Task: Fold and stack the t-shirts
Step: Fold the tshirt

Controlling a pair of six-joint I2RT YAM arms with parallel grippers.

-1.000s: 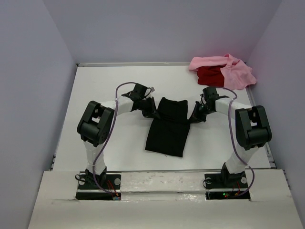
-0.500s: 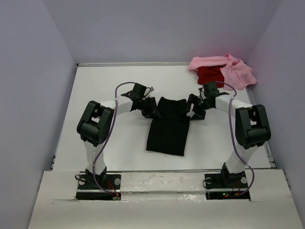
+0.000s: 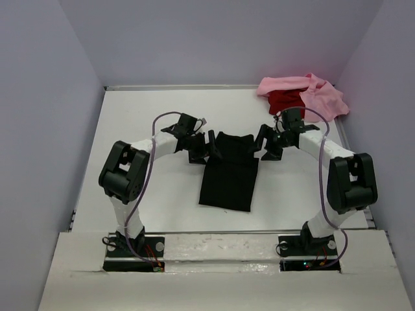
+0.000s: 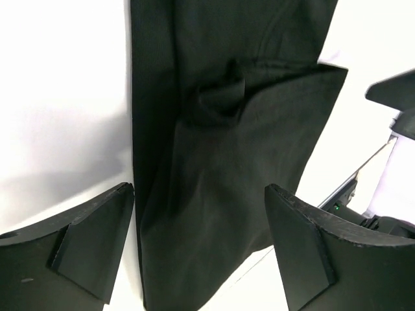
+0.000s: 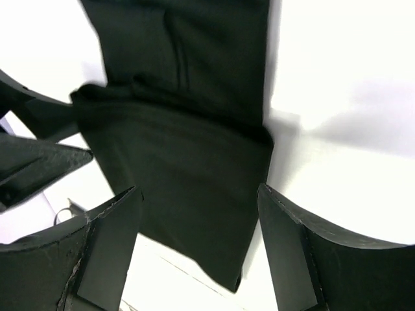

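Flanking the black t-shirt (image 3: 228,173), left gripper (image 3: 206,148) and right gripper (image 3: 266,143) gape, empty.
Pink t-shirt (image 3: 322,98) and red t-shirt (image 3: 283,101) heaped together; both claws clamped earlier.

A: What does the white bench (image 3: 142,110) carry?
B: A black t-shirt (image 3: 230,175) at its middle, folded into a narrow strip running from 12 to 6 o'clock, lying flat, with its near end doubled over.
A: Anything else?
B: At 2 o'clock, in the far corner, a crumpled pink t-shirt (image 3: 321,97) with a red t-shirt (image 3: 283,100) bunched against it, pink cloth lying over part of the red
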